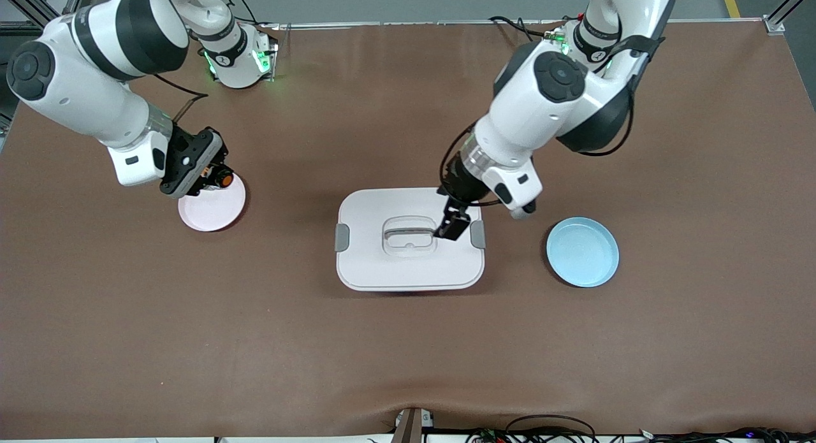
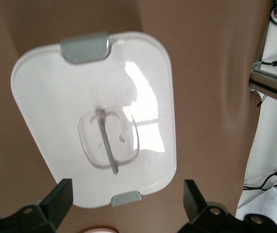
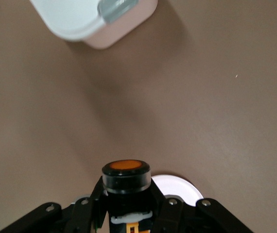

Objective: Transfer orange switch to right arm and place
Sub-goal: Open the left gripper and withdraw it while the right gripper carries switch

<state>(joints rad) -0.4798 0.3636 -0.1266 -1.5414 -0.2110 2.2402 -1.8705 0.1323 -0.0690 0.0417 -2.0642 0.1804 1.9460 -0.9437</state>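
My right hand [image 1: 213,178] is gripping the orange switch [image 1: 222,177] tight, holding it over the pink plate's [image 1: 213,212] rim at the right arm's end of the surface, so I judge the handover is done and only the placing is left, likely onto that plate. In the middle the white box [image 1: 408,264] is sitting lidded. My left hand [image 1: 451,229] is moving spread and empty over the lid, drawing away; the blue plate [image 1: 582,252] is lying beside the box.
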